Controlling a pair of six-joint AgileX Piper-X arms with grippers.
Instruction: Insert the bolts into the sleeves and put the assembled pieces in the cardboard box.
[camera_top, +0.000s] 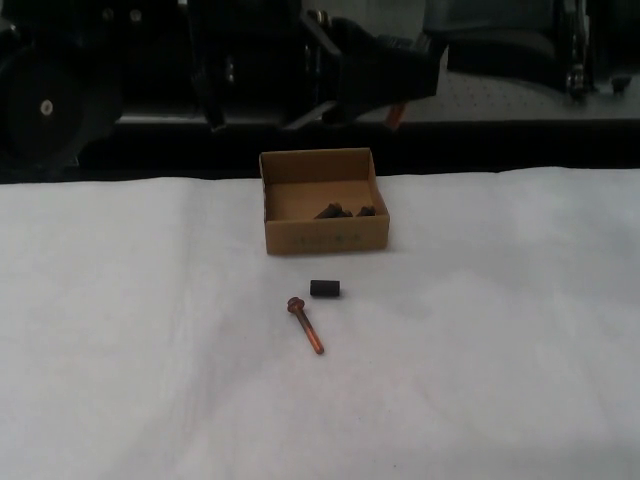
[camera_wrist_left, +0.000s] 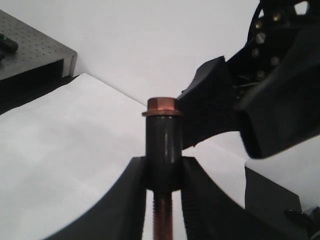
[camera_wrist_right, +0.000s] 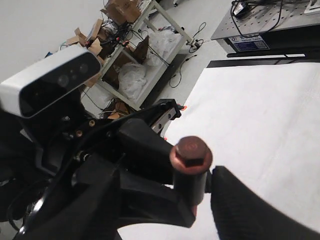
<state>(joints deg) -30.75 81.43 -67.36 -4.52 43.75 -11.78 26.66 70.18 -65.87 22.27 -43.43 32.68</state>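
Lab or workshop, perforated metal table (camera_wrist_right: 280, 17), cluttered shelving (camera_wrist_right: 131, 32), floor cables (camera_wrist_right: 196, 42)

High view overlooks bench (camera_top: 520, 330); both wrist views close on same bolt (camera_wrist_left: 161, 106).

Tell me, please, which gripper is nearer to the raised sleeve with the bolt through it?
Left. The left gripper is shut on the sleeve, with a finger on either side of it. The right gripper is open, close beside the bolt head.
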